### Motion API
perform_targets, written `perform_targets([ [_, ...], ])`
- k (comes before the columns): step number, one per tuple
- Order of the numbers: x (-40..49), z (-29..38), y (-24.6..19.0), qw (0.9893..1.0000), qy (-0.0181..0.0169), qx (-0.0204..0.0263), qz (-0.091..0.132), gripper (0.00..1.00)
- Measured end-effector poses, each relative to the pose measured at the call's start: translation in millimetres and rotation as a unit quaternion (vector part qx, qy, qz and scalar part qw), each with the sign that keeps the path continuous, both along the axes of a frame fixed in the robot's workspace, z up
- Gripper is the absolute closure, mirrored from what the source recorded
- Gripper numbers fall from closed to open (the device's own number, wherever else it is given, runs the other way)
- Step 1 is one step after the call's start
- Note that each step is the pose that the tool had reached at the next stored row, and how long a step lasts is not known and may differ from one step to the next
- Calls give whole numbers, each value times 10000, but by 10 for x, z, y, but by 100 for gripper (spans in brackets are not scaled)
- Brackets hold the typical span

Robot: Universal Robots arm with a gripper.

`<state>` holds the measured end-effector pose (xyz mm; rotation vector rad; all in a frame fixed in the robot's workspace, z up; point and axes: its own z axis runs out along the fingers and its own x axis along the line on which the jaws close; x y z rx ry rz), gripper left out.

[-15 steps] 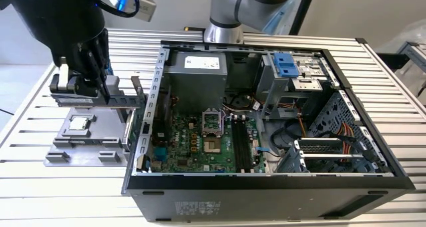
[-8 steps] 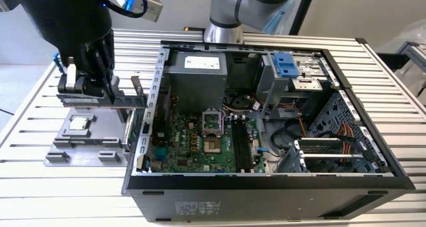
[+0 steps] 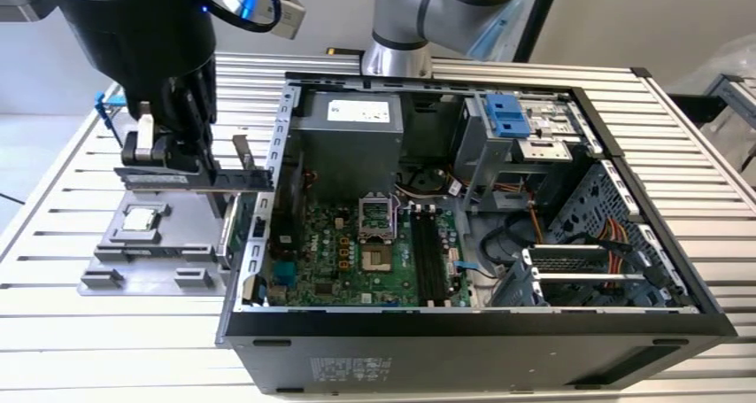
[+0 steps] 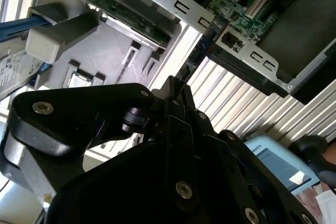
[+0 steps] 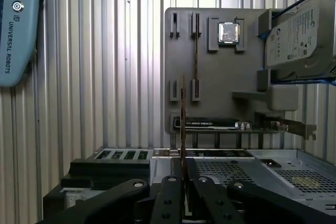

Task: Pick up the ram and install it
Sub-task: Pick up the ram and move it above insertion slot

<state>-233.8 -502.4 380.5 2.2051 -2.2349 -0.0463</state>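
- Exterior view puts the black two-finger gripper [image 3: 177,168] at the exterior view's left. It hangs above the flat grey plastic parts tray [image 3: 106,279], just outside the left wall of the open black computer case [image 3: 473,328].
- Its fingers are drawn in to a narrow gap and pinch the ram [image 3: 240,180], a long, thin, grey-green circuit-board stick. The stick lies level and crosswise in the grip, clear of the tray.
- Judged from this, the pick-up is done, since the stick hangs in the air apart from the tray's slots.
- The install is left to do. The long black memory slots [image 3: 426,261] on the green motherboard [image 3: 319,252] lie well to the right inside the case, and the ram is not over them.
- The exterior view is the one that gives the slots and the gap between them and the stick.
- First wrist view adds the pinch itself. The gripper [image 5: 182,179] clamps the ram [image 5: 182,119] edge-on, so it reads as a thin line standing out from between the fingers.
- That view also gives the tray's load: a small square silver processor chip [image 5: 229,32] and a boxy silver hard drive in a blue frame [image 5: 296,35] at one edge. A light-blue control pendant [image 5: 18,30] lies well apart on the ribbed metal table [image 5: 105,51].
- Second wrist view gives the gripper's [image 4: 176,85] black linkage from the side, with the case's edge beyond.
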Motion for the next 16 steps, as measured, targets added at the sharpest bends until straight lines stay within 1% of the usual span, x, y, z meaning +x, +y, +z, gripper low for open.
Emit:
perform_targets([
  [16, 189, 0, 0, 10000, 0, 0, 0, 100],
])
